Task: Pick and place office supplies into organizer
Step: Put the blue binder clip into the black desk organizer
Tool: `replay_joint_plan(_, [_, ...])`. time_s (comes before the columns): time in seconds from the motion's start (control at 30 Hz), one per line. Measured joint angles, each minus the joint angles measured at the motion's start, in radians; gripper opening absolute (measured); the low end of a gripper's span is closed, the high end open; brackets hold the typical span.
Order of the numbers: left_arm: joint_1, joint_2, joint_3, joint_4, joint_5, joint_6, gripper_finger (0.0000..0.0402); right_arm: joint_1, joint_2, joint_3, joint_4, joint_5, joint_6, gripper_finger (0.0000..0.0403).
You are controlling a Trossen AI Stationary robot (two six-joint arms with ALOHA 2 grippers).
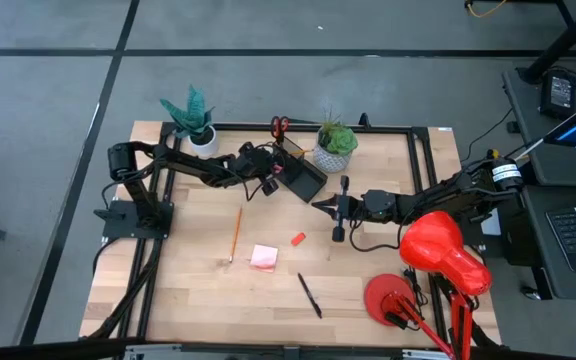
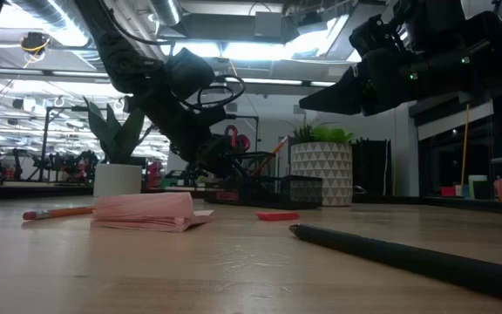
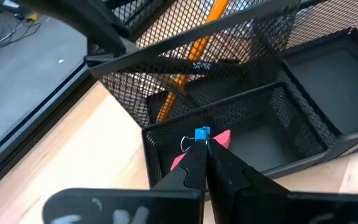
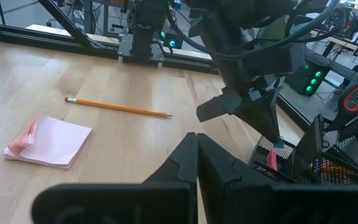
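Left gripper (image 3: 202,144) pinches a blue clip (image 3: 202,133) over the organizer (image 3: 278,118) tray, probably clear of the mesh; best released low. Right gripper (image 1: 336,209) waits clenched, empty.

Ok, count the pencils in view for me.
2. One pencil lies on the table near the pink sticky-note pad; a second pencil stands in the organizer's tall mesh compartment. Others could be hidden there.

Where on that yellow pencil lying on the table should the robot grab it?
Probably near the middle of the pencil, coming straight down from above with the fingers straddling its thin shaft. It lies flat on the table with bare wood on both sides; the pink sticky-note pad sits apart, near its lower end, so mid-shaft looks clearest.
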Motion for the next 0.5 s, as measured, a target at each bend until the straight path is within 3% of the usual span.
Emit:
replay_joint_plan(0.27, [0.000, 0.000, 0.000, 0.023, 0.001, 0.003, 0.0004, 0.000, 0.000, 0.000, 0.000, 0.000, 0.003, 0.0008])
replay_joint_plan(0.5, [0.000, 0.000, 0.000, 0.023, 0.002, 0.002, 0.0049, 0.000, 0.000, 0.000, 0.000, 0.000, 0.004, 0.0008])
